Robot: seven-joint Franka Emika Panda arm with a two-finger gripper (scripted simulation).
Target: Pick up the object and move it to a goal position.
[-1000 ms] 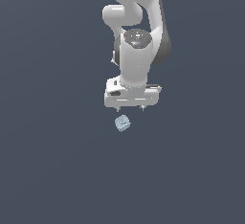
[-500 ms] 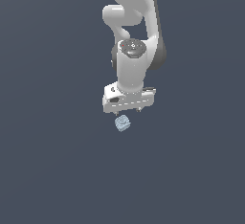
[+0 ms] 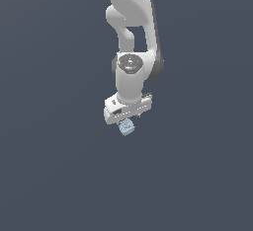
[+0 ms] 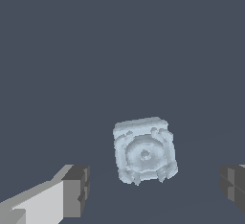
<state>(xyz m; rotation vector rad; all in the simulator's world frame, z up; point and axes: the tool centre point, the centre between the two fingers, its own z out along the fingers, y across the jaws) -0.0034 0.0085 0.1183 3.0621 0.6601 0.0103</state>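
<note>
The object [image 3: 127, 126] is a small pale blue-grey lumpy block lying on the dark grey floor. In the exterior view the white gripper [image 3: 127, 120] hangs right above it and partly covers it. In the wrist view the object [image 4: 144, 150] lies between the two dark fingertips [image 4: 76, 190], with a clear gap on each side. The gripper [image 4: 155, 189] is open and holds nothing. The jaws stand much wider than the block.
The white arm [image 3: 132, 37] rises straight up from the gripper in the exterior view. The dark grey floor [image 3: 54, 166] surrounds the block on all sides. Nothing else shows.
The gripper has moved down and toward the exterior view's left, closing in over the block. The block has not moved.
</note>
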